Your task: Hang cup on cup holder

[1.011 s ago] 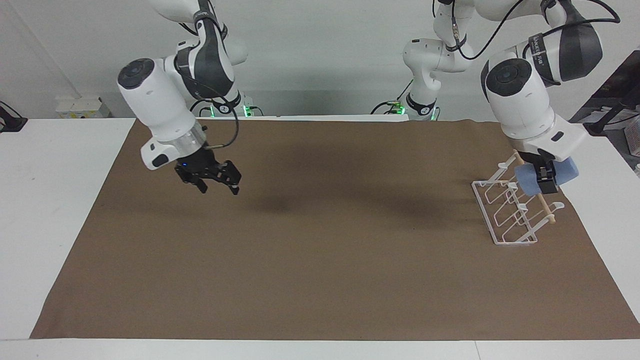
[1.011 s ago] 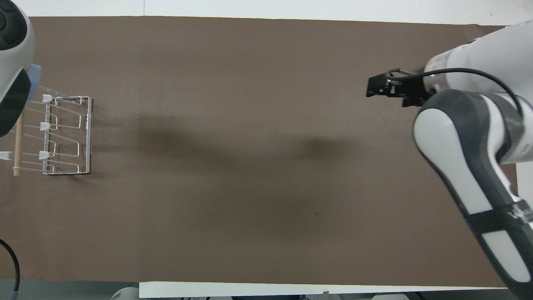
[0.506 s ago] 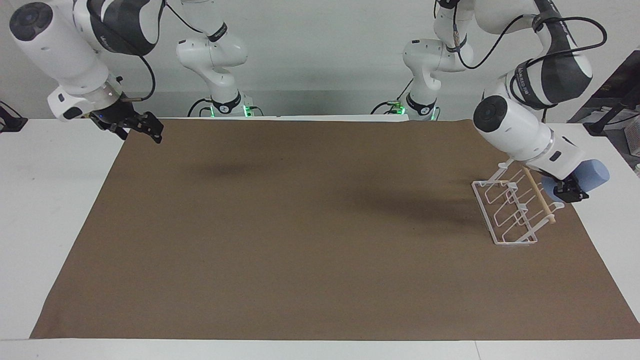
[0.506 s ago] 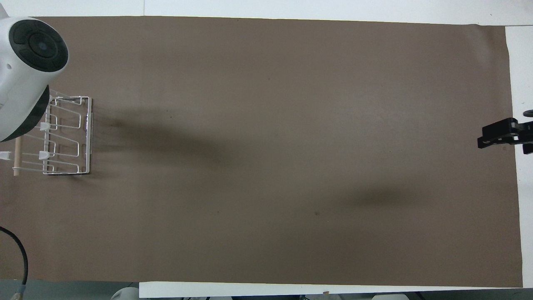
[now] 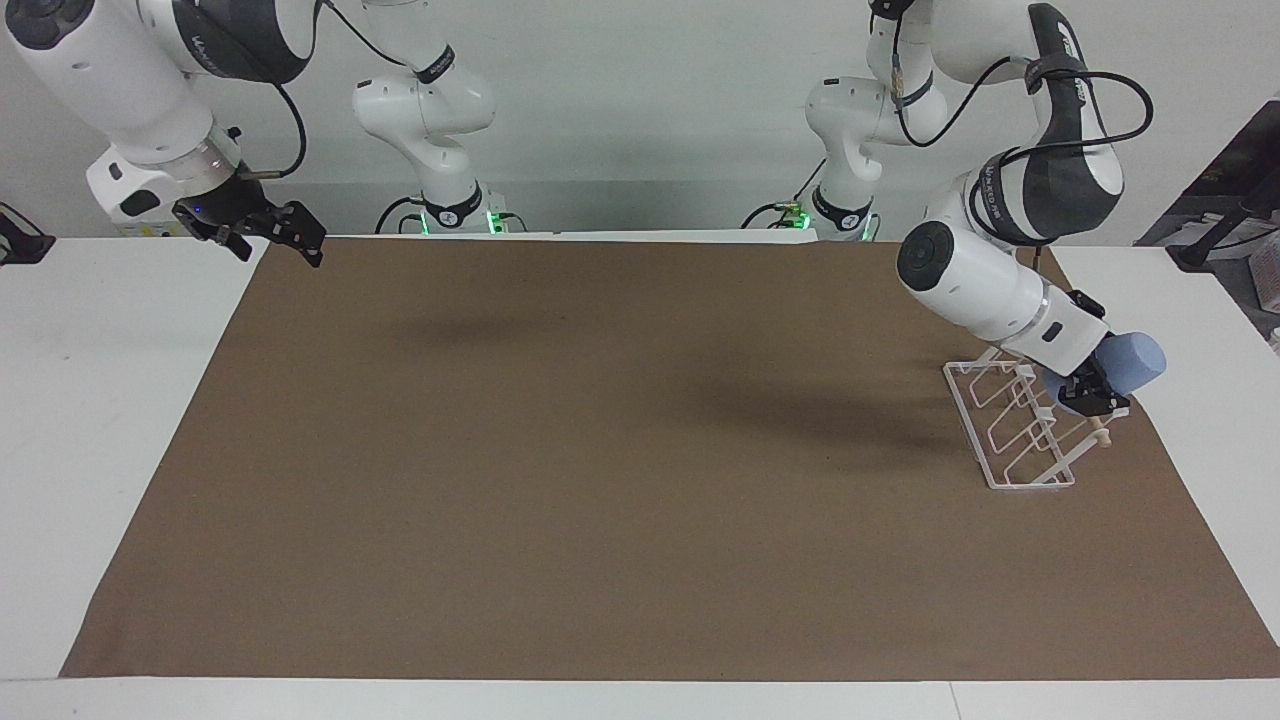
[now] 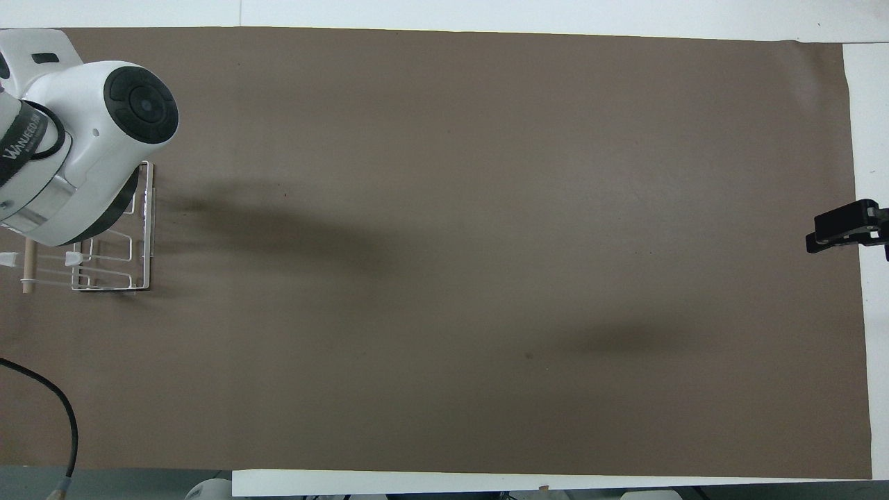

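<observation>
The light-blue cup is held tilted on its side in my left gripper, which is shut on it. It sits right at the upper prongs and wooden dowel of the white wire cup holder, at the left arm's end of the mat. I cannot tell whether the cup touches a prong. In the overhead view the left arm covers the cup and much of the cup holder. My right gripper is open and empty, raised over the middle of the mat's edge at the right arm's end; it also shows in the overhead view.
A brown mat covers most of the white table. Some clutter stands off the table at the left arm's end.
My left gripper swung the cup from over the dowel outward, then lower and in against the rack's upper prongs. My right arm pulled back from over the mat to the middle of its side edge.
</observation>
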Available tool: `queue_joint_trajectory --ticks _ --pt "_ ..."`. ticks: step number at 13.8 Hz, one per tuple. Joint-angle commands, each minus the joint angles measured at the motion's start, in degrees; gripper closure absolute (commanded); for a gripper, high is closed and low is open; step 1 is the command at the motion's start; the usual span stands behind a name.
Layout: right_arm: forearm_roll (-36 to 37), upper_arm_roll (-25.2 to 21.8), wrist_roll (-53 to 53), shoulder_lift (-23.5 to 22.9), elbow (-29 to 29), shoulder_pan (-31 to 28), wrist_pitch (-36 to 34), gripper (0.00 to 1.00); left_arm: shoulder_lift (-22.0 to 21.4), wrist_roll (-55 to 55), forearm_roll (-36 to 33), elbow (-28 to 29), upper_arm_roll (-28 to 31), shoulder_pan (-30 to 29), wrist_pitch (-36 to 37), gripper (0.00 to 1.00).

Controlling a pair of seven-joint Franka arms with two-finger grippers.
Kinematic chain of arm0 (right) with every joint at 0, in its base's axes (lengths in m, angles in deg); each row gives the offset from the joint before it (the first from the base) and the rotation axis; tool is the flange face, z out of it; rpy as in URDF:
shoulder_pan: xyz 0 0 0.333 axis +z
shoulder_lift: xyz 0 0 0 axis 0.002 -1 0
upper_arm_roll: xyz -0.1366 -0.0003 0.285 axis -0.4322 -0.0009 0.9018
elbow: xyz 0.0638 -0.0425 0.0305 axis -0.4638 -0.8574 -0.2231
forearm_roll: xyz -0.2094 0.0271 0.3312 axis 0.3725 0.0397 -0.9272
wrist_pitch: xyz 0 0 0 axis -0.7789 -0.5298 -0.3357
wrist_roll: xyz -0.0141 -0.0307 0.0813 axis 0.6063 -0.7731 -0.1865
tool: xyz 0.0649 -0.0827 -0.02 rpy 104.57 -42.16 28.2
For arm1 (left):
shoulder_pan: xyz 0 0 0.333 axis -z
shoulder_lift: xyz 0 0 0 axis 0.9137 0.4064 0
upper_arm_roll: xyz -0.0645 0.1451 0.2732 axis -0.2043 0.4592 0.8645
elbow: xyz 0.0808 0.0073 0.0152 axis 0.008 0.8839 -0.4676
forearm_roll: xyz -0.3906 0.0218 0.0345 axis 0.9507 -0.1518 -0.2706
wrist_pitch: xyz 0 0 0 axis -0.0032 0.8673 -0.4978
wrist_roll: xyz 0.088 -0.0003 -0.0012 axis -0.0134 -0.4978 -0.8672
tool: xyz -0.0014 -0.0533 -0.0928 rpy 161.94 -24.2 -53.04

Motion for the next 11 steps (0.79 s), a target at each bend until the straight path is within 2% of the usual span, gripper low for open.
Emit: queue_joint_trajectory --ticks 1,4,6,11 --pt "-0.1 0.1 -0.2 0.5 -0.2 0.0 -0.6 0.01 -2.2 -2.6 -0.4 3.6 0.0 0.1 -2.3 0.61" --pt "-0.1 0.1 -0.3 0.6 -0.2 0.4 -0.6 0.01 -2.5 -4.1 1.1 5.0 0.0 -0.3 -4.8 0.61" --pt "-0.1 0.1 -0.2 0.6 -0.2 0.4 -0.6 0.01 0.6 -4.1 1.0 5.1 0.1 -0.3 -4.1 0.61" --pt "-0.1 0.1 -0.3 0.6 -0.2 0.3 -0.6 0.01 0.5 -4.1 -0.2 5.2 0.2 -0.6 -4.1 0.61"
